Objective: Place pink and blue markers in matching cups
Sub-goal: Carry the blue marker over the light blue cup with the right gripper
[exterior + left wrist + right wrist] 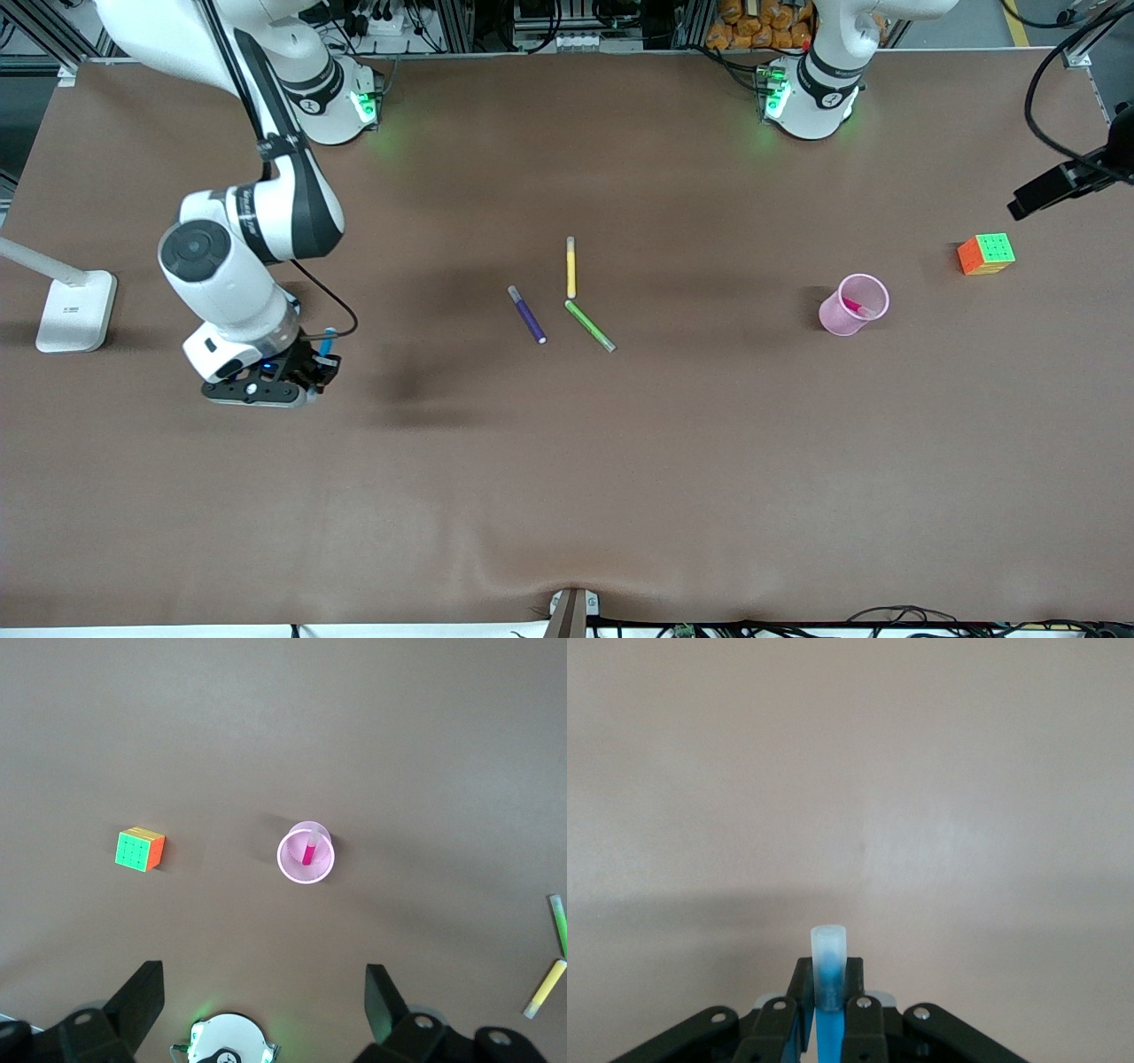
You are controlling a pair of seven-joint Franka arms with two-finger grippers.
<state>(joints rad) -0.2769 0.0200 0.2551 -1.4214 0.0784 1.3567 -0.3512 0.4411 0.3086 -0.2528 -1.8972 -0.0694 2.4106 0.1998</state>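
1. The counter (567,496) is covered by a brown cloth and carries everything listed here.
2. The right arm reaches down over the right arm's end of the counter; the left arm waits high up, with only its base and gripper showing in the front view.
3. A white lamp base (76,310) stands at the edge of the right arm's end of the counter.
4. The right tool (312,365) hangs over bare cloth, its fingers pressed together on the blue marker (829,979); the right wrist view shows the pale cap poking out past the fingertips.
5. The left tool (266,992) hangs above the left arm's end of the counter with its 2 fingers spread wide and nothing between them.
6. The pink cup (853,305) stands upright toward the left arm's end of the counter, and the pink marker (308,853) stands inside it, leaning on the wall.
7. A colourful puzzle cube (986,253) sits near the pink cup, farther from the front camera and closer to the counter's edge.
8. 3 other markers lie flat near the middle of the counter: a yellow marker (571,267), a green marker (590,325) just beside its lower end, and a purple marker (527,315) beside them toward the right arm's end.
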